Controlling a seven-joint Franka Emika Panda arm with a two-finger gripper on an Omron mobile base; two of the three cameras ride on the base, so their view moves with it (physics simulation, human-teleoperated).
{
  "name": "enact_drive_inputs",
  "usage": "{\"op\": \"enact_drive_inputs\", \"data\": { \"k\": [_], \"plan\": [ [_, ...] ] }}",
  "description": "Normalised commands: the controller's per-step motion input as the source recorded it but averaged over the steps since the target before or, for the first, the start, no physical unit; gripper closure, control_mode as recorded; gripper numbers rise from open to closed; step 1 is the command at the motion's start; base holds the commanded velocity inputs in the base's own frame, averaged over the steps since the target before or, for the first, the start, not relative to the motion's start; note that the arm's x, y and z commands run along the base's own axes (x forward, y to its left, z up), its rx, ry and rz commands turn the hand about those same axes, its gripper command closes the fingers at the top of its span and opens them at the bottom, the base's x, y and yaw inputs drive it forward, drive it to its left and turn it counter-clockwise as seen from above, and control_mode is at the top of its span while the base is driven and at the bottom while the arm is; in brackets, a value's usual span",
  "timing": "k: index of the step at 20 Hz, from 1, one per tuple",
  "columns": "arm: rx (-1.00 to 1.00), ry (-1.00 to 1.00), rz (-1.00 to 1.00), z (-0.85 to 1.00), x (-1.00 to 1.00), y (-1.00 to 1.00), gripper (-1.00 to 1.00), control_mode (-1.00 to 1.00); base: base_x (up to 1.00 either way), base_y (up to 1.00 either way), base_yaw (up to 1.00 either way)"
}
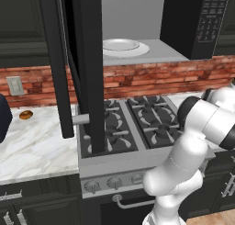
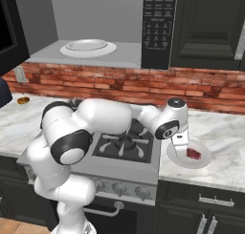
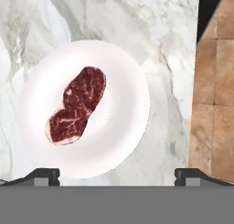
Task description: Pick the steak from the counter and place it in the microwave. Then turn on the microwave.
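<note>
White arm links fold low over the stovetop (image 2: 125,144) and reach to the robot's right, the wrist bent so the claw (image 2: 180,149) points down with its tips spread wide apart, hovering above a white plate (image 3: 123,127) on the marble surface (image 2: 225,137). The dark-red steak (image 3: 77,104) lies flat on that plate, untouched. Farther back, above the brick wall (image 2: 119,82), the microwave (image 2: 158,27) stands with its door (image 1: 82,68) swung open, a round plate (image 2: 88,47) inside.
</note>
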Motion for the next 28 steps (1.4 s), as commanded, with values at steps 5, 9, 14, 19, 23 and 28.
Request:
{"op": "enact_drive_inputs", "data": {
  "k": [5, 9, 14, 19, 23, 28],
  "plan": [
    [0.00, 0.00, -0.04, -0.04, 0.15, -0.12, -1.00, -1.00, 0.00, 0.00, 0.00],
    [0.00, 0.00, -0.02, 0.00, 0.14, -0.15, -1.00, -1.00, 0.00, 0.00, 0.00],
    [0.01, 0.03, 0.00, -0.02, 0.08, -0.17, -1.00, -1.00, 0.00, 0.00, 0.00],
    [0.00, 0.01, -0.02, -0.04, 0.16, -0.12, -1.00, -1.00, 0.00, 0.00, 0.00],
    [0.03, 0.00, -0.02, -0.05, 0.18, -0.06, -1.00, -1.00, 0.00, 0.00, 0.00],
    [0.06, 0.00, -0.01, -0.07, 0.15, -0.03, -1.00, -1.00, 0.00, 0.00, 0.00]
  ]
}}
